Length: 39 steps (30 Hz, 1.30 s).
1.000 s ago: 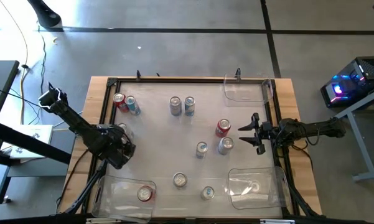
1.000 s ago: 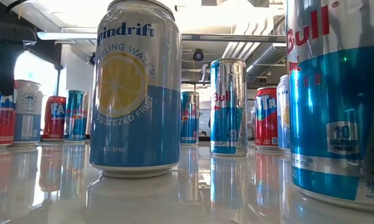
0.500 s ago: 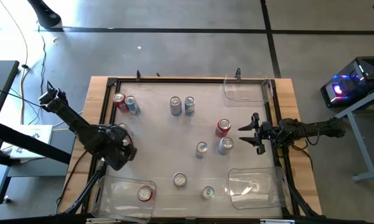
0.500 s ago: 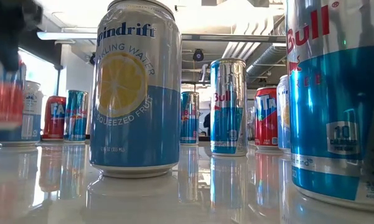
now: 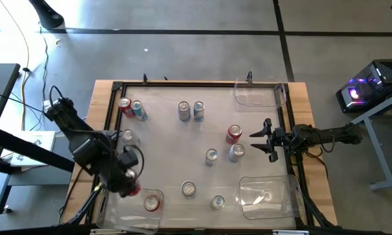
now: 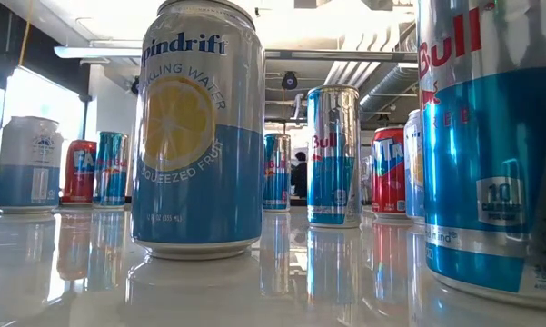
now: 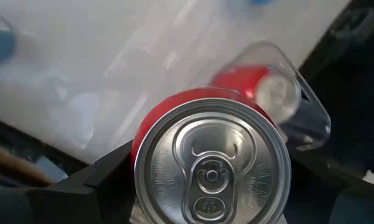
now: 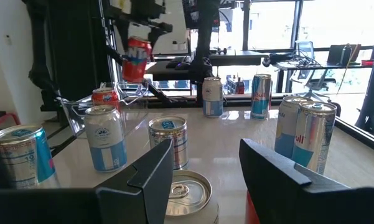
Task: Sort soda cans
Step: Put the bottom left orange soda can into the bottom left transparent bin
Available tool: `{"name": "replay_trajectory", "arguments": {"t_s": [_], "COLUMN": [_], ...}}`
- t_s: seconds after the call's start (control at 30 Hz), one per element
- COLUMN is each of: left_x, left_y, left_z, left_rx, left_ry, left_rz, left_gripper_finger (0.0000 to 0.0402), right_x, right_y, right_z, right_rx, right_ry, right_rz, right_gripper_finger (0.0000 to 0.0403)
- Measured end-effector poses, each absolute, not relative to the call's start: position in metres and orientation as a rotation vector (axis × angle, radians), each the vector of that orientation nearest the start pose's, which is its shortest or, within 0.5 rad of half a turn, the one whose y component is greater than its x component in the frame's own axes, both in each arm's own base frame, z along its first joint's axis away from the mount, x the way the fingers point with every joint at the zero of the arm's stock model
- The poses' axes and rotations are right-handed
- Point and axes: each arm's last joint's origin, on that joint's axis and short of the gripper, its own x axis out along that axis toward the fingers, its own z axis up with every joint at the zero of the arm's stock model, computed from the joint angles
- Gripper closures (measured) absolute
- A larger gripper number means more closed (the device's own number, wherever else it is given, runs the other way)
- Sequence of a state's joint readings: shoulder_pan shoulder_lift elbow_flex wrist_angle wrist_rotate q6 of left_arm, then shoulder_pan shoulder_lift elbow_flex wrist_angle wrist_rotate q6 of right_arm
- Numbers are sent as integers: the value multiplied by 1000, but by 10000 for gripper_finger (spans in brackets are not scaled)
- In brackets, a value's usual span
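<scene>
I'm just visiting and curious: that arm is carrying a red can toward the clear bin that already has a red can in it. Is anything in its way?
Nothing visible is. The left gripper holds the red can up in the air beside the clear bin, whose top is open. One red can already lies inside, with room around it.

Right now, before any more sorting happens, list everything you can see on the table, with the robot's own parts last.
standing red cans: two, red, one at the high view's upper left, one right of centre
binned red can: one, red, inside the bottom-left bin
held red can: one, red, in the air near that bin
blue and silver cans: eight, spread over the table
clear bins: three, at the top-right, bottom-left and bottom-right corners
table: one, pale top, wooden frame
left arm: dark, jaws shut on the held red can
right arm: dark, at the right edge, jaws open and empty
</scene>
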State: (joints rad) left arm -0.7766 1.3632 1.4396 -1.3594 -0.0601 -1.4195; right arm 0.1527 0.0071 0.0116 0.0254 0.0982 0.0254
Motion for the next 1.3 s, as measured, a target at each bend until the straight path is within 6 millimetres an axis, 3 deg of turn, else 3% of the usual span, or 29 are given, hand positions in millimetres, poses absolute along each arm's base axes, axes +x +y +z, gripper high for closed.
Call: {"name": "replay_trajectory", "arguments": {"t_s": [0.27, 0.43, 0.57, 0.67, 0.77, 0.97, 1.3], "left_x": [185, 171, 156, 155, 159, 172, 187], "left_y": [-225, -257, -272, -284, -296, -311, -318], "left_z": [321, 296, 289, 287, 280, 254, 225], "left_rx": [-674, -671, -716, -784, -798, -716, -581], "left_ry": [1312, 1388, 1384, 1276, 1173, 1155, 1028], "left_rz": [276, 355, 418, 401, 372, 358, 397], "left_gripper_finger": [111, 111, 111, 111, 111, 111, 110], "right_x": [97, 97, 97, 97, 97, 97, 97], "right_y": [12, 12, 12, 12, 12, 12, 12], "right_z": [169, 169, 169, 169, 169, 169, 169], "right_rx": [29, 29, 29, 29, 29, 29, 29], "right_ry": [-29, -29, -29, -29, -29, -29, -29], "right_rz": [55, 55, 55, 55, 55, 55, 55], "right_gripper_finger": [224, 224, 224, 224, 224, 224, 224]}}
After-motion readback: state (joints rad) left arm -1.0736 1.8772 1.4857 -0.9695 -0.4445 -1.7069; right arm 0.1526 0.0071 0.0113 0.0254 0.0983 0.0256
